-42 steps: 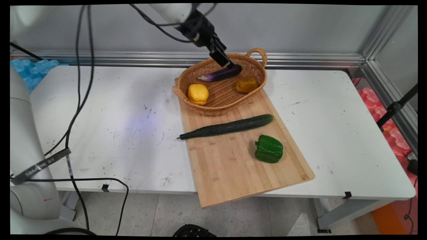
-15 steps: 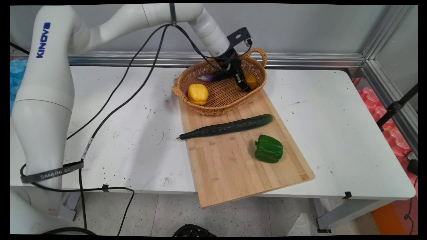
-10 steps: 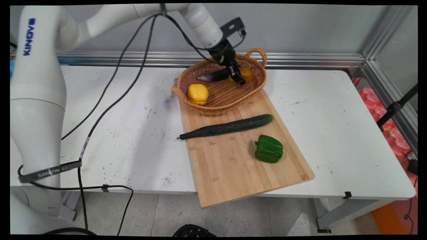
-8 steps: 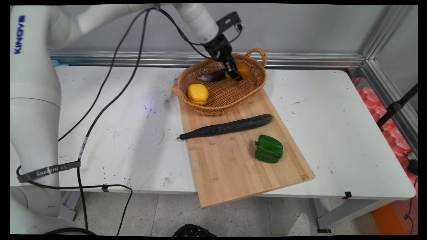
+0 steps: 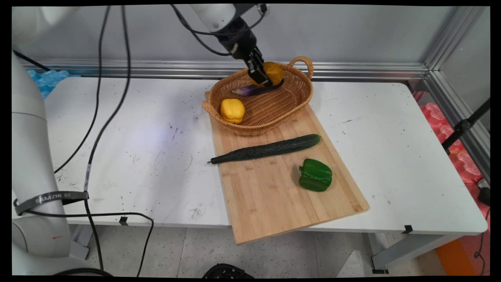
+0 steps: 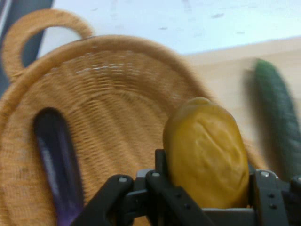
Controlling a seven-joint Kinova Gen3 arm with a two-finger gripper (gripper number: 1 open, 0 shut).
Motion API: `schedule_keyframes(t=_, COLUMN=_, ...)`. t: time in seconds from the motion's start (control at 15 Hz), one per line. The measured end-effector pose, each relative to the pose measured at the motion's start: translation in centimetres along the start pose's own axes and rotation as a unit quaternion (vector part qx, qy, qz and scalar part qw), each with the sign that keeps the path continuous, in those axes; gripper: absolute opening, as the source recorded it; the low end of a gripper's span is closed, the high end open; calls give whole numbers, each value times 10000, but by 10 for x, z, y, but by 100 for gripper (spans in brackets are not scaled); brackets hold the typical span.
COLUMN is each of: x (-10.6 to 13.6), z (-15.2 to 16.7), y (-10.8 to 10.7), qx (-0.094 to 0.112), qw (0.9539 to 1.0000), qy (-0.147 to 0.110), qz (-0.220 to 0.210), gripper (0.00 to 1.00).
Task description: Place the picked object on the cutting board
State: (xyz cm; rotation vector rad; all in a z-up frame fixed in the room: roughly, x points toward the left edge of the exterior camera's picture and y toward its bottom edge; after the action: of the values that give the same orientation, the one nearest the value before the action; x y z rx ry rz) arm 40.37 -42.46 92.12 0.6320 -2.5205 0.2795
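Note:
My gripper (image 5: 263, 75) (image 6: 207, 188) is shut on a dull yellow-orange potato (image 5: 273, 73) (image 6: 207, 150) and holds it in the air above the wicker basket (image 5: 297, 103) (image 6: 117, 94). The basket stands on the far end of a wooden cutting board (image 5: 274, 192). Inside the basket lie a purple eggplant (image 5: 250, 90) (image 6: 56, 160), just below the held potato, and a yellow bell pepper (image 5: 232, 111) at the near left.
A long dark green cucumber (image 5: 266, 149) (image 6: 277, 117) lies across the board in front of the basket. A green bell pepper (image 5: 315, 175) sits nearer on the board's right side. Black cables (image 5: 98, 109) hang over the table's left half.
The gripper went down into the basket's right side, shut on the potato and has lifted it up and back towards the wall. The other vegetables have not moved.

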Motion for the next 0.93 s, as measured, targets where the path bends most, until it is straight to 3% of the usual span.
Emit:
schedule_keyframes(t=0.33, x=-6, z=-35, y=46, qx=-409, qw=9975, qy=-35, qz=581, gripper=0)
schedule_keyframes(t=0.93, x=-26, z=-48, y=120, qx=-1096, qw=9844, qy=-179, qz=1366, gripper=0)
